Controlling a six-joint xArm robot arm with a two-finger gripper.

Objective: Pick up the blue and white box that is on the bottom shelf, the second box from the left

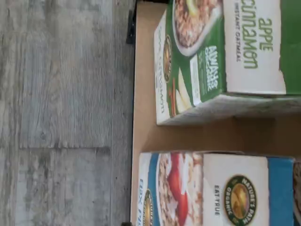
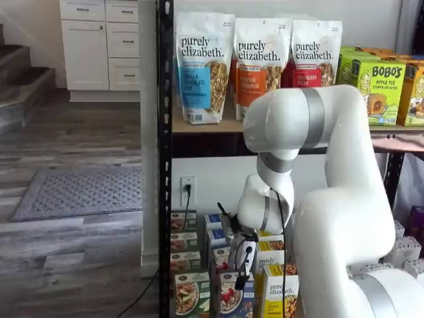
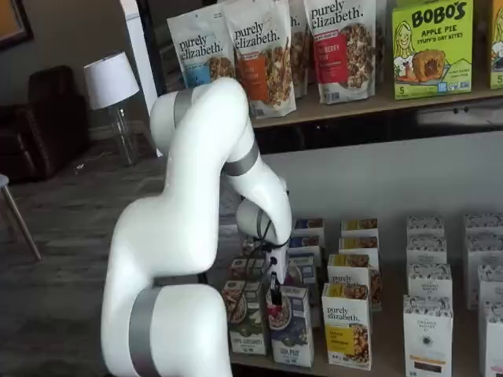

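Right under the gripper stands the blue and white box, at the front of the bottom shelf, easy to reach. Its fingers look side-on, likely spread wide, holding nothing. "Nature's Path Organic" and "Eat True" show on it. Beside it, the green box reads "apple cinnamon instant oatmeal". Farther up, bags say "purely elizabeth".

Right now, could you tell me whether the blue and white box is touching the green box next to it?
Apart. The wrist view shows a strip of bare tan shelf board between the blue and white box and the green box.
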